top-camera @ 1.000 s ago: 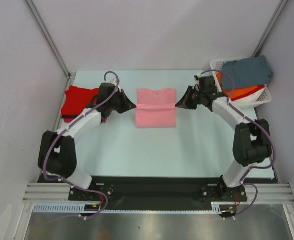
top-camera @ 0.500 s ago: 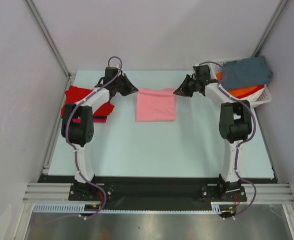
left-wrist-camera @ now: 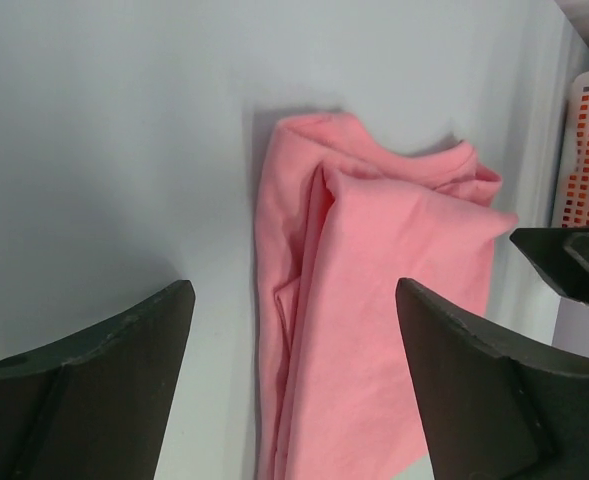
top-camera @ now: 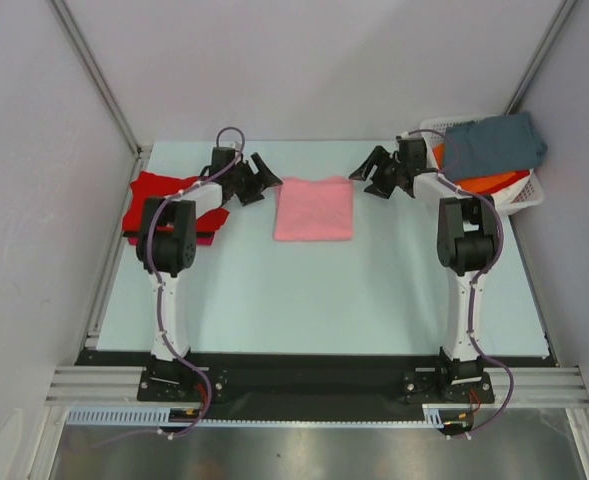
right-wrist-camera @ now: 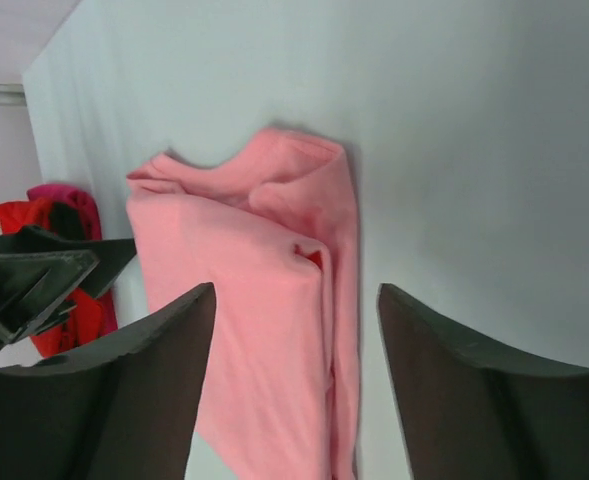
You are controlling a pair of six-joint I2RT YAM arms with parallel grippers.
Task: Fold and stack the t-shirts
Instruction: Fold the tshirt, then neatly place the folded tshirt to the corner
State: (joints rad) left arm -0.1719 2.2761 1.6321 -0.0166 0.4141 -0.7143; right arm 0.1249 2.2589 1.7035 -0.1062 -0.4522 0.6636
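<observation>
Squarely at the far middle of the pale green table (top-camera: pixel 324 290), we see a light pink cloth t-shirt (top-camera: pixel 314 208) lying folded into a neat rectangle, flanked by both arms. The left claw (top-camera: pixel 266 176) hovers just beside the shirt's upper left corner, fingers spread apart and holding nothing. The right claw (top-camera: pixel 366 180) mirrors it off the upper right corner, likewise wide apart and empty. In the wrist views we make out the shirt's doubled layers, one fold lapping another. At the table's left edge, a red cloth t-shirt (top-camera: pixel 156 198) lies atop a magenta cloth t-shirt (top-camera: pixel 196 240), of which only an edge shows. At the far right corner, a white slotted plastic basket (top-camera: pixel 530 196) carries a slate grey-blue cloth t-shirt (top-camera: pixel 494 143) draped over an orange cloth t-shirt (top-camera: pixel 486 183).
</observation>
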